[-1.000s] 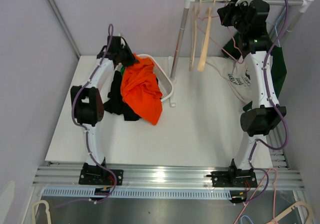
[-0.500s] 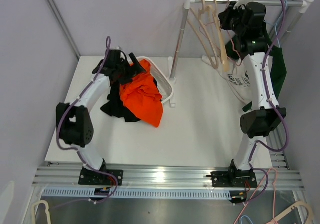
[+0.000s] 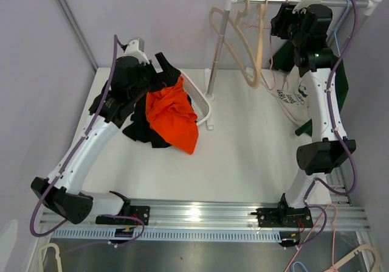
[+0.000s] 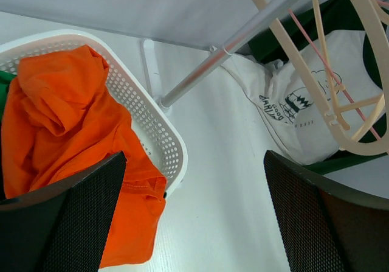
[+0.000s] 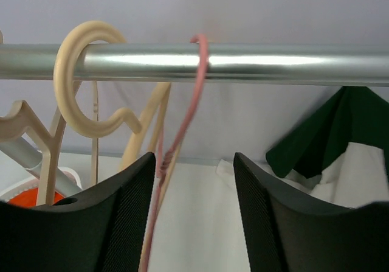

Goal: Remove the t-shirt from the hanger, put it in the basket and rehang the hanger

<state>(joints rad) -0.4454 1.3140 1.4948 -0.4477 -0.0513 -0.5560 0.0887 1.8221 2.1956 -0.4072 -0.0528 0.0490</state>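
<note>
An orange t-shirt [image 3: 173, 114] [image 4: 58, 111] lies draped over the rim of a white basket [image 3: 200, 98] [image 4: 159, 123], spilling onto the table. My left gripper [image 3: 165, 70] [image 4: 194, 223] hovers above it, wide open with nothing between its fingers. My right gripper [image 3: 279, 19] [image 5: 193, 217] is up at the metal rail [image 3: 331, 3] [image 5: 261, 62], open. A pink wire hanger [image 5: 182, 126] hooked on the rail hangs beside its left finger, not clamped. Bare cream hangers [image 3: 240, 38] [image 5: 76, 77] hang tilted on the rail.
A white and green printed t-shirt [image 3: 298, 92] [image 4: 292, 101] hangs at the right of the rack. A black garment [image 3: 141, 129] lies under the orange one. The rack's upright pole [image 3: 216, 59] [image 4: 243, 38] stands beside the basket.
Both grippers opened. The left arm let go of the orange t-shirt and lifted up and back. The right gripper released the hanger at the rail, and the hangers swung left.
</note>
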